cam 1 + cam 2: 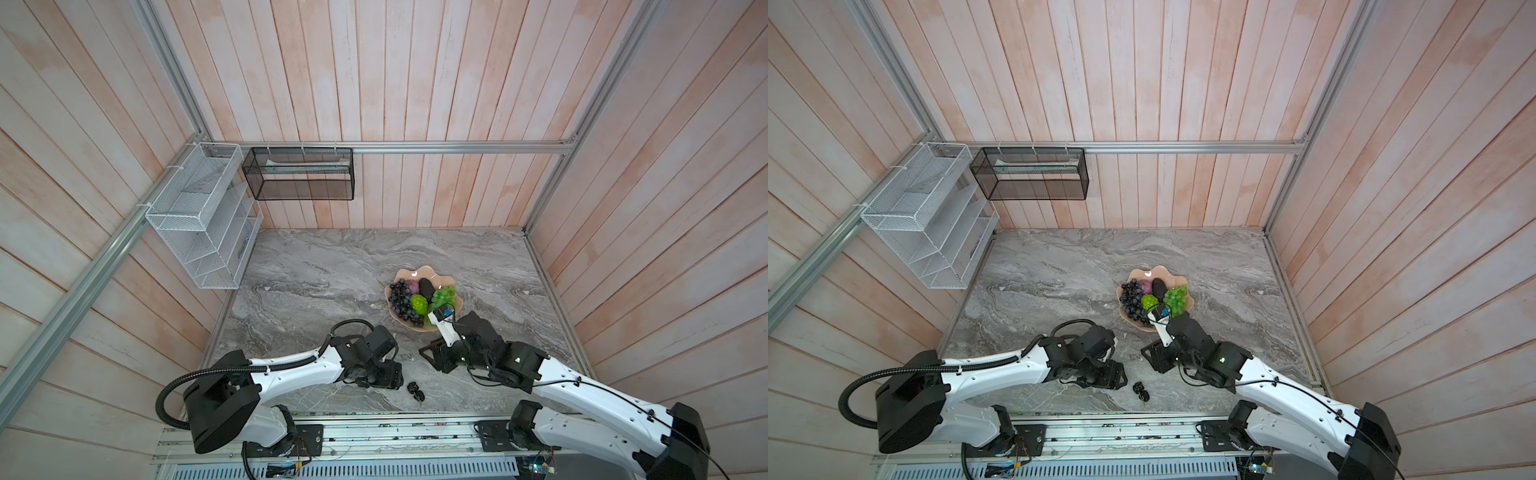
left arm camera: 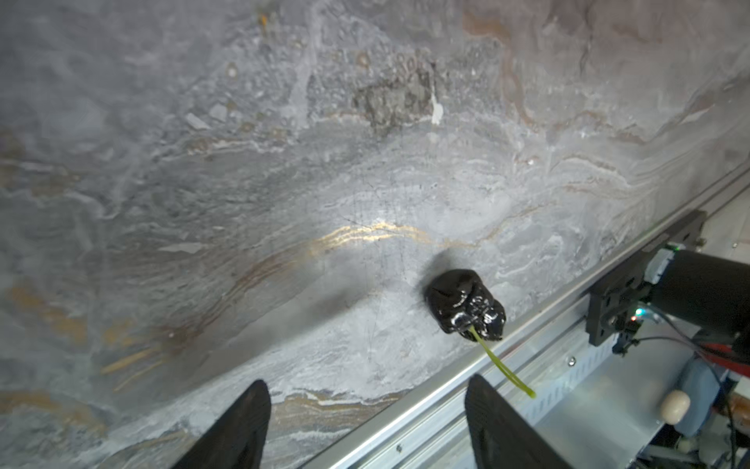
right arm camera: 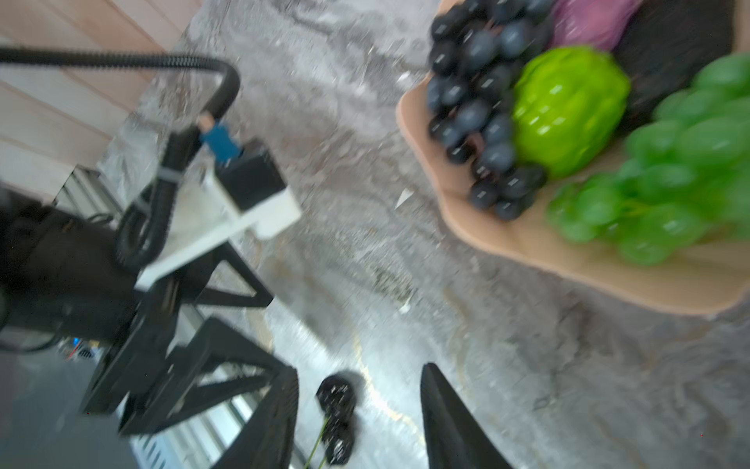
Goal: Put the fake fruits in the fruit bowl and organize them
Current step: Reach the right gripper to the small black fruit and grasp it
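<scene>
Catching green stem (image 2: 501, 367) on tiny black cluster (image 2: 464, 302): wrist views, not top views.

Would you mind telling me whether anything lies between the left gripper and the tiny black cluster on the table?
Nothing visible does. In the left wrist view, only bare table lies between the left gripper, its fingers open, and the tiny black cluster.

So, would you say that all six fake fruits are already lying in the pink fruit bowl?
Not quite: five lie in the fruit bowl; the sixth, the tiny black cluster, lies on the table near its front edge, as both top views and the left wrist view show.
</scene>
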Motion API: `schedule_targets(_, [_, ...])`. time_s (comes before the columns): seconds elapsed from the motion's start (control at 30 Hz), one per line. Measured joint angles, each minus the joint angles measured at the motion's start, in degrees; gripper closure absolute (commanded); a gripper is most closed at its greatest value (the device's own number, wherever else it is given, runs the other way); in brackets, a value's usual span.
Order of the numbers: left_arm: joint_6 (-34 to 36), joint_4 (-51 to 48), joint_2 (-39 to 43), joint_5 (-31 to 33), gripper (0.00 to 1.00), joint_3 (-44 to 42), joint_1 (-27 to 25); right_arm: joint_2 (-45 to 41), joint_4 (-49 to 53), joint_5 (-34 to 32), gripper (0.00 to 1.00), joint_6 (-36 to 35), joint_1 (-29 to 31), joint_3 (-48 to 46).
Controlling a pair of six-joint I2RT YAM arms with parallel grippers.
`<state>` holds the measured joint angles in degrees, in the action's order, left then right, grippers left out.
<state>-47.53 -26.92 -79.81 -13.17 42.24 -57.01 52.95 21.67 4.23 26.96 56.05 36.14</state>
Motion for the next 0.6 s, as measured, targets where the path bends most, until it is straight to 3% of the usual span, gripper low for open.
schedule_targets(0.23, [-3.15, 2.99, 0.44, 3.76, 0.22, -0.33, 1.77, 7.17, 2.89, -4.22, 0.45, 7.04, 17.00, -0.42])
schedule_targets(0.37, [-3.43, 2.97, 1.51, 5.05, 0.22, -0.90, 4.00, 11.63, 4.79, -6.25, 0.47, 7.72, 19.08, -0.28])
schedule_targets(0.6, [-4.61, 2.21, 7.50, 6.21, 0.22, -5.05, 6.93, 13.99, 4.85, -7.56, 0.63, 7.15, 19.08, -0.28])
